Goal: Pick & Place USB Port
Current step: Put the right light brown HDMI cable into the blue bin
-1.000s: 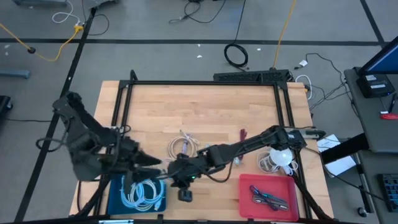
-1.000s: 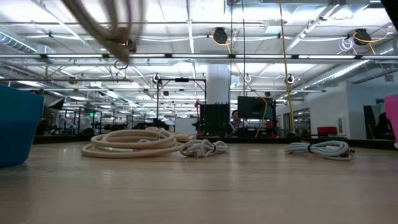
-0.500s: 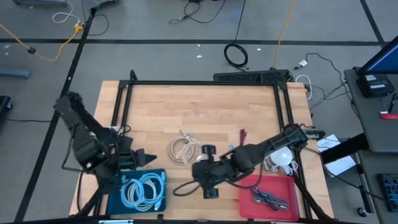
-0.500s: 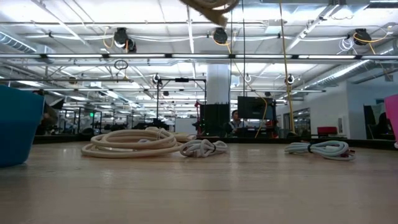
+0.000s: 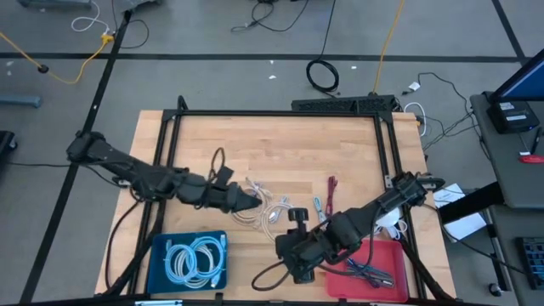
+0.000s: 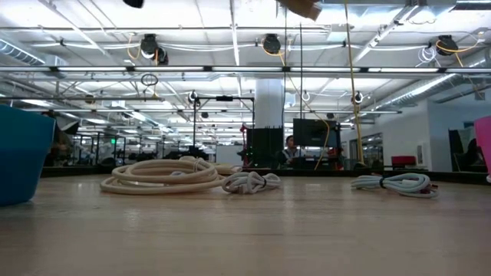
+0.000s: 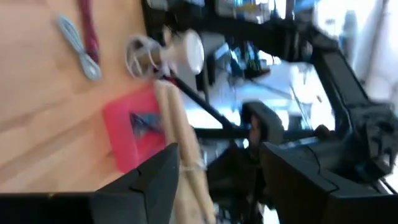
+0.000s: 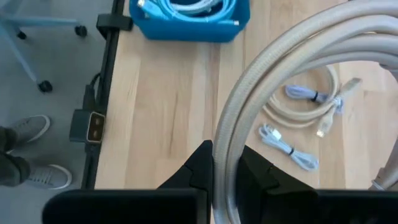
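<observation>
My right gripper (image 8: 227,169) is shut on a thick beige cable bundle (image 8: 273,68) above the near middle of the table; in the high view it (image 5: 295,258) hangs just left of the red bin (image 5: 384,251). The low view shows only a beige bit (image 6: 301,8) at its top edge. My left gripper (image 5: 252,202) reaches over the table's middle, above a beige coil (image 5: 248,211) lying flat. In its wrist view the fingers (image 7: 217,182) stand open with a blurred beige strand (image 7: 180,143) between them; I cannot tell whether it touches them. My right gripper pinches the beige cable bundle between its two fingers (image 8: 202,167), on several strands side by side (image 8: 231,138). The fingers come from above and lie across the strands. The bundle is lifted clear of the table and arcs away from the fingers in a wide loop.
A blue bin (image 5: 160,270) with light-blue cables sits at the near left. On the wood lie a small pale cable (image 5: 277,213), a blue-grey cable (image 5: 316,206), a red cable (image 5: 331,184) and a white coil (image 5: 371,224). A person's shoes (image 8: 25,155) stand by the near edge.
My right gripper has carried the beige cable bundle along the near edge toward the table's right, from beside the blue bin toward the red bin. My left arm has swung from the blue bin out toward the table's middle, and is still moving, now above the beige coil.
</observation>
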Robot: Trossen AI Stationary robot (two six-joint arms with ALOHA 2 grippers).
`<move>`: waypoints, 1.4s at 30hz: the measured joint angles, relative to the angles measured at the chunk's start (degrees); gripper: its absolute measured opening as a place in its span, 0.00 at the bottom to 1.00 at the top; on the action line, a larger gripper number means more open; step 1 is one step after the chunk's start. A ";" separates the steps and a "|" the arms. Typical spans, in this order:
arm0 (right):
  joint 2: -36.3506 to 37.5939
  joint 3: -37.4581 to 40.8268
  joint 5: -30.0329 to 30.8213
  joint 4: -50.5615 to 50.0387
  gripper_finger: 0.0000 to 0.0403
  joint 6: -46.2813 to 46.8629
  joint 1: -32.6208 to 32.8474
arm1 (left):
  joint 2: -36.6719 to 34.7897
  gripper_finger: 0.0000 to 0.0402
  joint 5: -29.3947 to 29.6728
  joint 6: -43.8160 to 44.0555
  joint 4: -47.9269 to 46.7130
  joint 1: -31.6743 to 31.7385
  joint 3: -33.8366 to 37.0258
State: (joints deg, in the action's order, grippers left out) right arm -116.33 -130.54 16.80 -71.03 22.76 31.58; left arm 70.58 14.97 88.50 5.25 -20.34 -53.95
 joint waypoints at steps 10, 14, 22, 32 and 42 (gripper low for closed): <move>0.00 0.04 1.06 -1.94 0.07 2.06 1.65 | 5.63 0.59 -13.38 -0.64 4.14 4.02 -0.03; 0.00 0.05 1.11 -1.54 0.07 2.06 1.54 | 8.51 0.59 -13.93 -0.32 9.89 4.78 -0.03; -0.02 0.07 1.38 -1.23 0.07 1.88 1.54 | 13.64 0.56 -16.76 1.65 19.00 5.38 -0.03; -0.02 0.07 2.89 -0.07 0.27 1.56 1.53 | 14.20 0.13 -16.11 0.71 18.85 4.38 -0.03; 6.48 0.24 -1.77 21.63 0.38 -1.05 3.23 | 7.80 0.12 -17.97 -3.33 9.60 3.00 -0.37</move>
State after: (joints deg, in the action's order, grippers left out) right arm -109.85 -130.31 15.03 -49.40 21.71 34.81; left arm 78.38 -3.00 85.17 14.85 -17.34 -54.32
